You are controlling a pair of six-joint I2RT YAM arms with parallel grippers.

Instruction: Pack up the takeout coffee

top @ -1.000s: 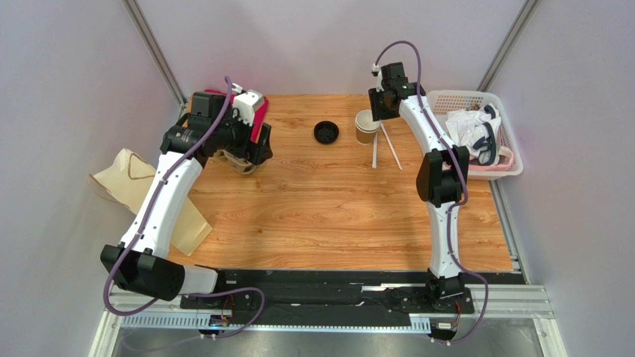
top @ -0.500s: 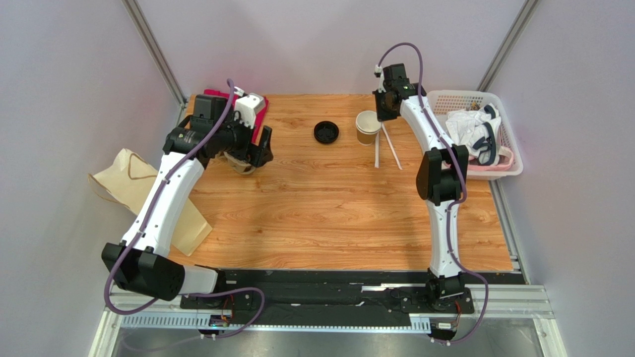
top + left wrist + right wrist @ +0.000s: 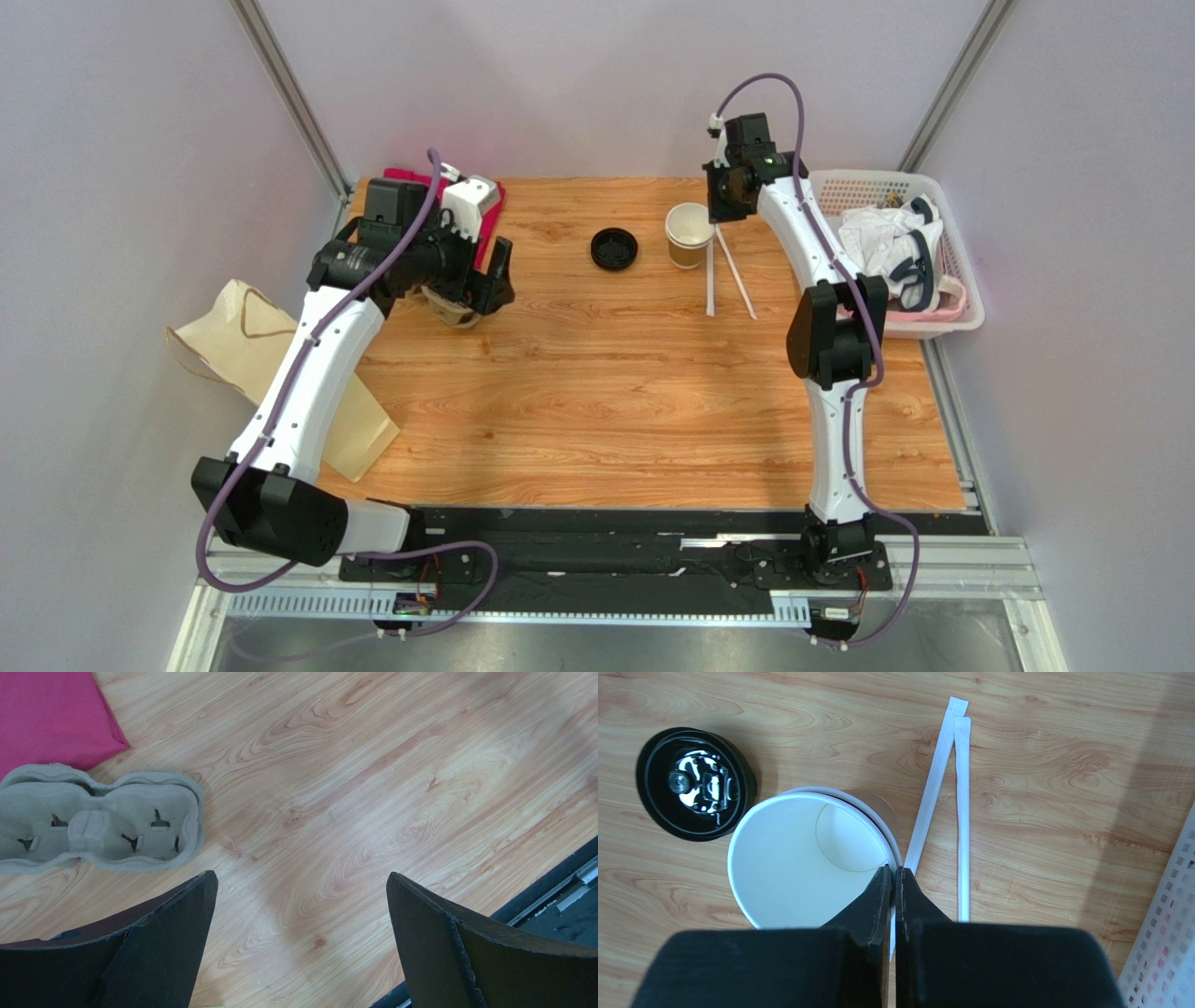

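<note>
My right gripper [image 3: 892, 878] is pressed together on the rim of the paper cup [image 3: 794, 861]. One finger is inside against the white lining and the other is outside. The cup stands upright and uncovered at the far side of the wooden table [image 3: 603, 406].

In my wrist view, its black lid [image 3: 696, 784] lies on the wood just beside the cup at ten o'clock. Two white wrapped straws [image 3: 962, 812] run away at one o'clock, and a white basket [image 3: 1172, 910] sits at four o'clock.

My left gripper [image 3: 300, 882] hangs spread wide over bare wood. A grey pulp cup carrier [image 3: 98, 822] is at ten o'clock, just beside a pink cloth [image 3: 49, 721]. A tan paper bag [image 3: 253, 350] lies at the table's left edge.
</note>
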